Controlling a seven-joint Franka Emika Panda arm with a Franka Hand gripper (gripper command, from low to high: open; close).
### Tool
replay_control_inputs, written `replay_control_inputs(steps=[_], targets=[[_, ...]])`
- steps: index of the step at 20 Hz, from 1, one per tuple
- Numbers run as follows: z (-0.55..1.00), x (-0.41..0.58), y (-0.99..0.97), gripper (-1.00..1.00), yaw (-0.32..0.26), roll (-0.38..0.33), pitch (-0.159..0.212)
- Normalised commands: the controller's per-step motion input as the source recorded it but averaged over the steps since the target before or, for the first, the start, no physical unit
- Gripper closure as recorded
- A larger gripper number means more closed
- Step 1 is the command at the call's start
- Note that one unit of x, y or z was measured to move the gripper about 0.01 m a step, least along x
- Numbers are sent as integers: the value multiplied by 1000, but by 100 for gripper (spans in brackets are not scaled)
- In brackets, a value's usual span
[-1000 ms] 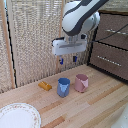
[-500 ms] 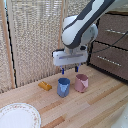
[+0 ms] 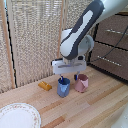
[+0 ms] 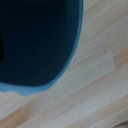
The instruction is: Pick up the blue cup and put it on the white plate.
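Observation:
The blue cup stands upright on the wooden table, close beside the pink cup. My gripper hangs low right over the blue cup and is open. One finger reaches down at the cup's mouth and the other sits in the gap toward the pink cup. In the wrist view the blue cup fills the upper left of the picture, showing its rim and dark inside; my fingers do not show clearly there. The white plate, with its patterned rim band, lies at the front of the exterior view's left, well away from the cups.
A small orange object lies on the table on the blue cup's left in the exterior view. A reed screen stands behind the table, and a dark drawer cabinet is at the back right.
The arm has come down over the blue cup; the gripper, earlier well above both cups, now has its fingers at the cup's rim. The cups and plate have not moved.

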Motion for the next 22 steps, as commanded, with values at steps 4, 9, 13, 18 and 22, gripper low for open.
replay_control_inputs(steps=[4, 9, 13, 18, 22], targets=[[-167, 14, -190, 100, 0, 0, 17], [-85, 0, -52, 100, -14, 0, 42], [-7, 0, 0, 100, 0, 0, 12], [138, -1, 0, 100, -37, 3, 5], [950, 109, 62, 100, -62, 11, 33]])
